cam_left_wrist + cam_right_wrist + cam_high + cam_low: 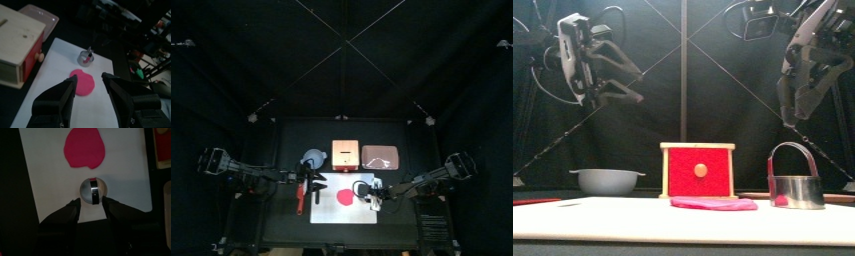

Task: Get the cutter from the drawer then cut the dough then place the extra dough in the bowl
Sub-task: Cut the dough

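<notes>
The left arm comes in from the left, and its left gripper (87, 79) hangs high above the white cutting board (633, 218); its jaws stand wide apart and hold nothing. Behind the board's left part sits the blue-grey bowl (607, 181), with nothing visible in it. Just right of the bowl stands the pale wooden box (345, 152), its red drawer front (700, 172) facing the table's front and closed flush. On the board, before the box, lies the pink dough (714, 203), a flat rounded piece, whole and uncut. To its right, near but apart from it, the round metal cutter (795, 190) stands on the board with its flat band handle arched upright; no gripper touches it. Behind it, at the back and just right of the box, lies the pink tray (380, 156). The right arm reaches in from the right, and the right gripper (93, 204) hangs above the cutter, clear of it, its jaws parted with the cutter showing between and below them, gripping nothing
</notes>
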### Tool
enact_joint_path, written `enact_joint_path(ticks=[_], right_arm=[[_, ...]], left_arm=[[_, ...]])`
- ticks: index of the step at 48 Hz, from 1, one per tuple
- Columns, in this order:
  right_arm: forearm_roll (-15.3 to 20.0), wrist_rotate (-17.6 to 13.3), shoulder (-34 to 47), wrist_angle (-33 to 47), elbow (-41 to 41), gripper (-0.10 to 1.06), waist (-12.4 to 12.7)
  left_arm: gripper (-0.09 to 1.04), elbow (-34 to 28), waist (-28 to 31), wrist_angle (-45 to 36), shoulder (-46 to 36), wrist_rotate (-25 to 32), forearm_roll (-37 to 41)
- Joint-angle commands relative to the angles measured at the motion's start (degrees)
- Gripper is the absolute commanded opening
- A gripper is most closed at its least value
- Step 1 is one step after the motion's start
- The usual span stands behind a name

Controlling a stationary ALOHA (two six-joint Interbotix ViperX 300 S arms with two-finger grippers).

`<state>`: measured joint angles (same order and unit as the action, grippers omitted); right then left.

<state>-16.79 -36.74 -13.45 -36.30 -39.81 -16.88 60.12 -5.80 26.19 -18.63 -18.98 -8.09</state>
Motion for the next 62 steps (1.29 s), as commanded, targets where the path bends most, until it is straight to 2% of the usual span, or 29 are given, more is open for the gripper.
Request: enact_joint_path(ticks=[1, 17, 34, 62], right_arm=[[-0.3, 0.1, -0.9, 1.8, 0.3, 0.77, 1.0], [-0.5, 0.1, 0.6, 5.4, -1.5, 0.74, 4.0], [1.9, 0.3, 1.7, 8.2, -1.8, 0.74, 4.0], [1.9, 0.4, 3.1, 8.2, -2.8, 0.73, 4.7]], left_arm=[[0.83, -0.4, -1.8, 0.7, 2.5, 0.1, -0.1], [0.83, -0.4, -3.5, 2.5, 5.2, 0.0, -1.0], [0.83, -0.2, -3.5, 2.5, 5.2, 0.1, -1.7], [0.83, 0.0, -3.5, 2.5, 5.2, 0.1, -2.0]])
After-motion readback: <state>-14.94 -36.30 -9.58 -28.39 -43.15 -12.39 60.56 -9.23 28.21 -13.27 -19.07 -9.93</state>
